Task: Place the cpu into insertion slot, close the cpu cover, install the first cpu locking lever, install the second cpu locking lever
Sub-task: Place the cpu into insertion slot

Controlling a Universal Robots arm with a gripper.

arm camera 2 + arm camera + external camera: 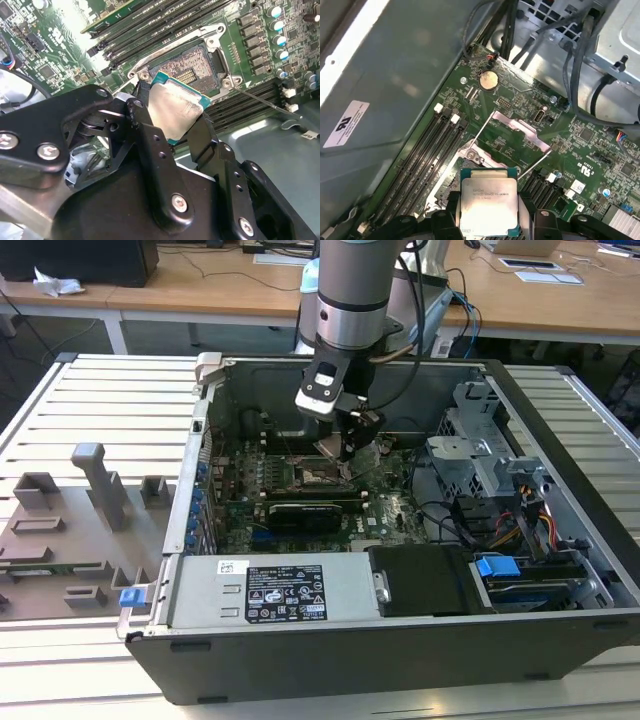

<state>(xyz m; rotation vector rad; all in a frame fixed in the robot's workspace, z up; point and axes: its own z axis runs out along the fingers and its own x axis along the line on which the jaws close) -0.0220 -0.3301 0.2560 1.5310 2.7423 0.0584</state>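
Inside the open computer case (400,660) on the slatted table (90,390), I hang low over the green circuit board (395,510), because the insertion slot (192,67) lies there with its cpu cover (517,129) swung up out of the way (the thin levers (260,99) look released too). My jaws are clamped on opposite edges of the cpu (487,207), leaving its silvery face bare. I hold it tilted just above the slot's near edge and, by my judgement, not yet seated.

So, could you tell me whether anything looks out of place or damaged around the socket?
Nothing stands out. The gripper holds the cpu by its edges close to the bare insertion slot, and the cpu cover stands swung open.
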